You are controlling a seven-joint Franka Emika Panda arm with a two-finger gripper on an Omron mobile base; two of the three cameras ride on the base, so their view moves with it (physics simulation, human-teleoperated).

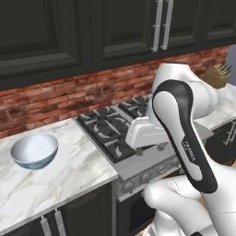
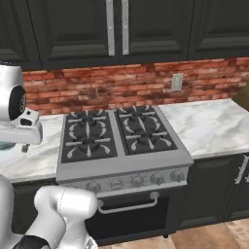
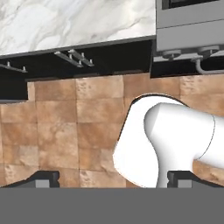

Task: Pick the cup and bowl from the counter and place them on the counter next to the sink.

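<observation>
We see the bowl [image 1: 34,150] at the middle left of the left base view, upright on the marble bench [image 1: 69,170]. It is white inside and pale blue-grey outside, and it sits well apart from the stove edge, with bare marble all around it. In the right base view only a thin sliver of blue-grey shows at the far left edge, under the arm; we cannot tell for sure that it is the bowl.

To the right of the bowl in the left base view lies the black gas stove [image 1: 115,129], its grates in the centre of the frame, with the knobs along its steel front just below. The white arm [image 1: 184,138] rises from the lower right and crosses in front of the stove. Behind it all runs a red brick wall [image 1: 69,94], with dark upper cabinets [image 1: 55,32] across the top. A wooden knife block [image 1: 216,76] stands at the upper right.

In the hand view the tool [image 3: 113,179] points down toward a brown tiled floor [image 3: 74,127], its two dark tips at the bottom corners standing wide apart with nothing between them. The marble bench edge and black lower cabinets [image 3: 87,61] run across the top of that frame, with the stove front at the upper right.

In the right base view the stove fills the centre, marble bench on either side, and a wall outlet [image 2: 177,81] sits on the brick at the upper right.
</observation>
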